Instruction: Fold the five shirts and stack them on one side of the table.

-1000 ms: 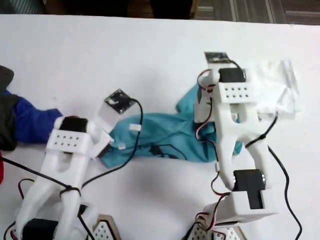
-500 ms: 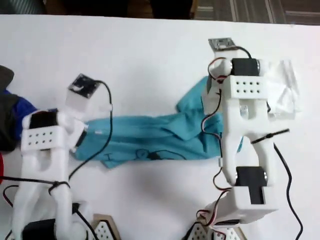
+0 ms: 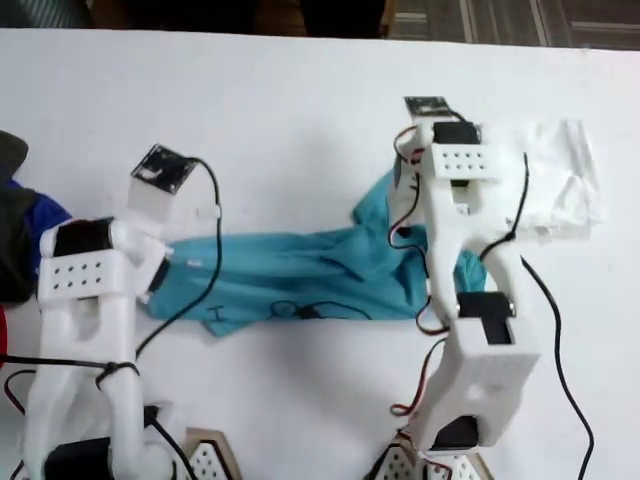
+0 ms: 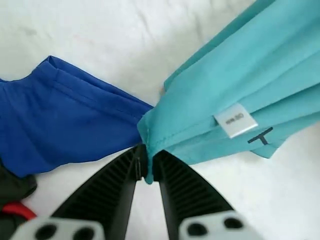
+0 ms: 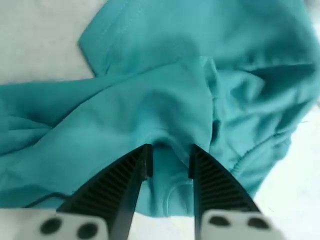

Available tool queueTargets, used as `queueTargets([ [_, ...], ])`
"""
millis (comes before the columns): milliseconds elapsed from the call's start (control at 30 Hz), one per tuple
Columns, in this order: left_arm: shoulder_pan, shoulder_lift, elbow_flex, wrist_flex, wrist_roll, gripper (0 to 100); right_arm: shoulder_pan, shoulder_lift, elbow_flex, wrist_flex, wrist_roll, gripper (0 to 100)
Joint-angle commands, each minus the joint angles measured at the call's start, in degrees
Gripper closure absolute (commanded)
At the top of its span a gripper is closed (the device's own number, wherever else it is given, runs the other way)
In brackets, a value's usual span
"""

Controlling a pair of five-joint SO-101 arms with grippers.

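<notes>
A teal shirt lies stretched out across the middle of the table. My left gripper sits at its left end; in the left wrist view it is shut on the hem of the teal shirt, close to a white tag. My right gripper rests over the bunched right end. In the right wrist view it is open, its fingers pressing into the teal shirt with a fold of cloth between them. A blue shirt lies just beyond the left gripper.
At the table's left edge a pile of garments holds the blue shirt, a dark one and a bit of red. A white shirt lies behind the right arm at the back right. The far half of the table is bare white.
My left gripper has pulled the shirt's hem to the left, stretching it out, then stopped. The right arm swung slightly right, then came back left over the shirt's bunched end.
</notes>
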Motion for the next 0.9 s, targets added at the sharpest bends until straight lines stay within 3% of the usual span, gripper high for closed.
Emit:
queueTargets([
  [0, -0.62, -0.53, -2.24, 0.53, 0.26, 97, -0.31, 1.63, -1.23, -0.66, -0.79, 87.2],
  [300, -0.53, -0.35, -2.24, 0.53, 0.26, 97, 0.13, -3.03, -5.63, 5.14, -0.26, 80.5],
  [867, -0.70, -0.62, -2.24, 1.76, 0.18, 97, -0.13, 6.02, -5.98, -0.40, -0.26, 80.6],
])
